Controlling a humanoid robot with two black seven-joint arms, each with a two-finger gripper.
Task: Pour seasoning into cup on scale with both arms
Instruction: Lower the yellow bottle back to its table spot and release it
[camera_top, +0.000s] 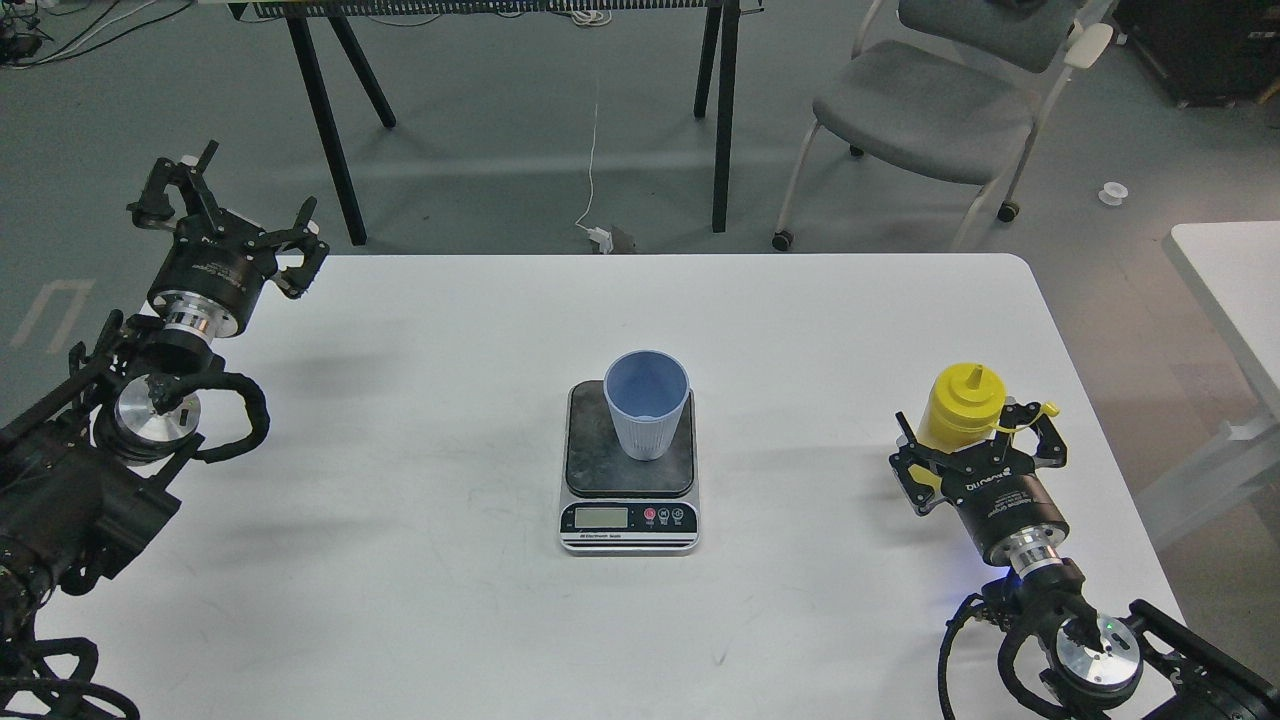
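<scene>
Lab: floor cables (592, 150), office chair (930, 100)

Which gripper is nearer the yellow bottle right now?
Right. The right gripper is at the yellow bottle, fingers on either side of its body. The left gripper is open, far across the table at its far left corner.

A light blue ribbed cup (647, 404) stands upright and empty on the dark grey platform of a flat kitchen scale (629, 488) at the middle of a white table. The scale's silver front shows a small display and round buttons. Well to the right, a yellow squeeze bottle (960, 406) stands upright, cone nozzle up, its tethered cap hanging open
</scene>
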